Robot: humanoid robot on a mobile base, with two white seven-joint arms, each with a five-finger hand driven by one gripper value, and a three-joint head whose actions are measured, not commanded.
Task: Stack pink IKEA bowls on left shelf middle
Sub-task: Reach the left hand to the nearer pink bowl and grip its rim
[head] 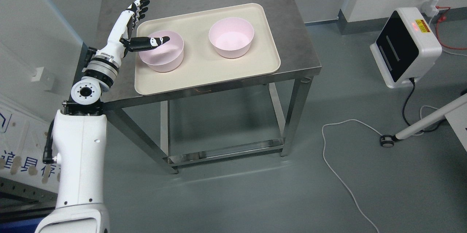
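— Where are the pink bowls?

— Both stand upright on a cream tray [233, 63] in the upper middle of the frame. The left bowl [166, 57] sits toward the tray's left side, the right bowl [231, 37] toward its upper right. They are apart, with bare tray between them.

— Anything inside them?

— No, both show only their pink insides. The tray carries only the two bowls.

— What does the tray rest on?

— A grey steel counter [292, 43] with an open frame below. The tray lies slightly turned on it, its lower left corner close to the counter's front edge.

— And the hand?

— The left hand [133, 25] is at the upper left of the frame, its arm rising from the lower left. The fingers [140, 6] are spread and point up toward the top of the frame, over the tray's left corner. The thumb [153, 42] sticks out to the right, over the left bowl's rim. It grasps nothing; whether the thumb touches the rim I cannot tell.

— What lies around?

— At the right of the frame a white box with a black face [405, 46] stands on the grey floor [255, 196], and a white cable [339, 174] curves across the floor at the lower right.
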